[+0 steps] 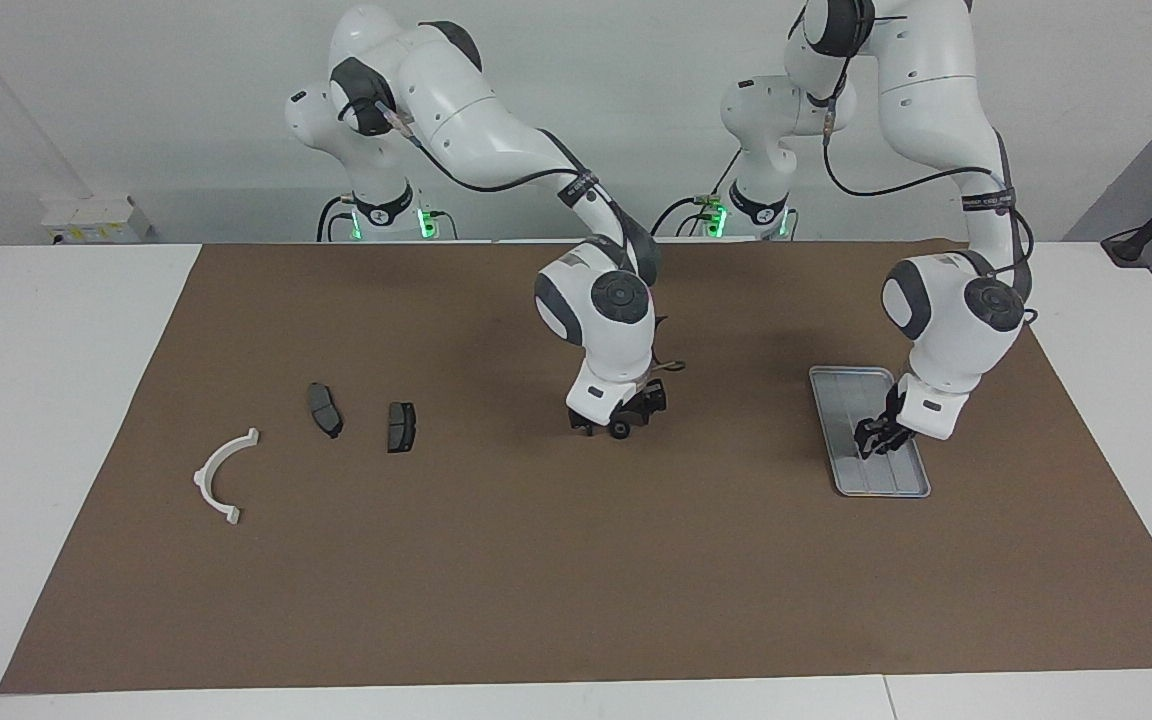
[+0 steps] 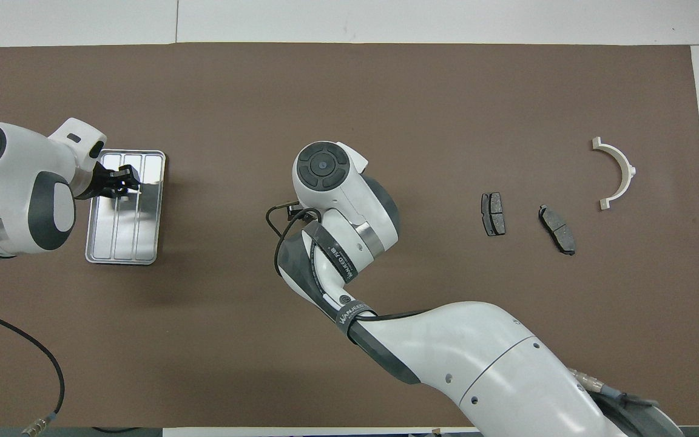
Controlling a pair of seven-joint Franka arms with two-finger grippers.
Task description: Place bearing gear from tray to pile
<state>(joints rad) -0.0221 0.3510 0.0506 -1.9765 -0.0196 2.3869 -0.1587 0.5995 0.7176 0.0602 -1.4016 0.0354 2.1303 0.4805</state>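
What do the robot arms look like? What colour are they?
Both arms are glossy white with rounded shells and dark grey round joint caps. Black cables loop along them, and a black band with white lettering wraps each forearm. The left gripper and right gripper are small and black under white wrist blocks. Green lights glow at the bases.

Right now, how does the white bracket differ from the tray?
Shape: the white bracket is an open half-ring; the tray is a closed rectangle with a raised rim and lengthwise ridges.
Colour: the bracket is white, the tray silver-grey.
Place: the bracket lies at the right arm's end of the table, the tray at the left arm's end.
Cover: nothing is over the bracket; the left pincer hangs over the tray.
Shared: both lie flat on the brown mat.
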